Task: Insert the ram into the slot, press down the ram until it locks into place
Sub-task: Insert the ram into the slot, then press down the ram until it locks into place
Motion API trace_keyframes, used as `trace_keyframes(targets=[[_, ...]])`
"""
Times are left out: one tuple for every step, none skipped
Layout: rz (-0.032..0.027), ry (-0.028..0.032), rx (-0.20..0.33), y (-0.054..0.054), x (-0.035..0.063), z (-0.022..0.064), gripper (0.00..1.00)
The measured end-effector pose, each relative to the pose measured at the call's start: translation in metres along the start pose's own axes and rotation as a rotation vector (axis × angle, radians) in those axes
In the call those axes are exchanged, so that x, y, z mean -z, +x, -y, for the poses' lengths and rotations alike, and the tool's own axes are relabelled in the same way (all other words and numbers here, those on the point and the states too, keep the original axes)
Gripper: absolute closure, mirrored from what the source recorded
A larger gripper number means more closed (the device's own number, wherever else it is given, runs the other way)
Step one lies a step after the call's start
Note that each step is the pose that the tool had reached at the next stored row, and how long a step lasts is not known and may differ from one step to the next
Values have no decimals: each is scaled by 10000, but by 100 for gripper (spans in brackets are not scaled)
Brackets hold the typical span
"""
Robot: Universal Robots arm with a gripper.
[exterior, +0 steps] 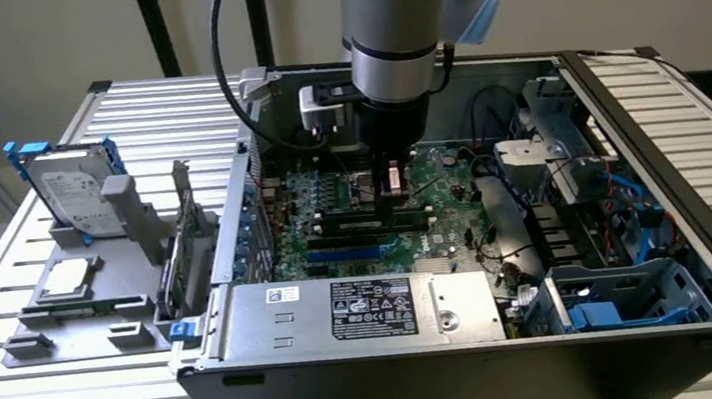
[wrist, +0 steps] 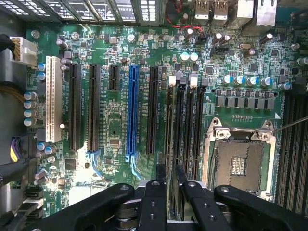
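While the arm reaches down into the open PC case, the gripper sits low over the motherboard, just above the bank of memory sockets. Its two black fingers are set narrow, nearly parallel, w/ the ram between them but not clamped. In the wrist view the stick is seen edge-on: a thin dark strip running from the fingertips along the slot, which is the socket of the bank nearest the blue socket. Ram and slot line up lengthwise; whether the stick is fully seated or merely resting in the socket cannot be told. The pale end clip at the slot's far end is visible beyond the stick.

Ref. to the blue socket: black expansion sockets lie on one side of it, the memory bank on the other, and the bare CPU socket beyond the bank.

In the exterior view the gripper is over the board's centre, w/ a stick lying in the sockets just below it, beside the blue socket. Outside the case, toward the exterior view's left, a hard drive stands upright in a grey fixture on the slatted table.
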State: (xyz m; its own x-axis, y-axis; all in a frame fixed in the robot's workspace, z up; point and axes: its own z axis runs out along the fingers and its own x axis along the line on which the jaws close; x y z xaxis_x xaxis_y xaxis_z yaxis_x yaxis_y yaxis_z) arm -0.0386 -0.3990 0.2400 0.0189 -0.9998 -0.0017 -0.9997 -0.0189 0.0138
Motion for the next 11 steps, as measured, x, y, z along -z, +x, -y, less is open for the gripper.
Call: trace_keyframes(targets=[[0, 0, -1, 0, 0, -1, 78], [0, 0, -1, 0, 0, -1, 78], [-1, 0, 0, 0, 0, -1, 78], [-1, 0, 0, 0, 0, -1, 81], [-1, -1, -1, 0, 0, -2, 87], [-1, 0, -1, 0, 0, -2, 90], [-1, -1, 0, 0, 0, -2, 90], [-1, 0, -1, 0, 0, -3, 90], [-1, 0, 0, 0, 0, -3, 90], [-1, 0, 0, 0, 0, -3, 90], [-1, -1, -1, 0, 0, -7, 90]])
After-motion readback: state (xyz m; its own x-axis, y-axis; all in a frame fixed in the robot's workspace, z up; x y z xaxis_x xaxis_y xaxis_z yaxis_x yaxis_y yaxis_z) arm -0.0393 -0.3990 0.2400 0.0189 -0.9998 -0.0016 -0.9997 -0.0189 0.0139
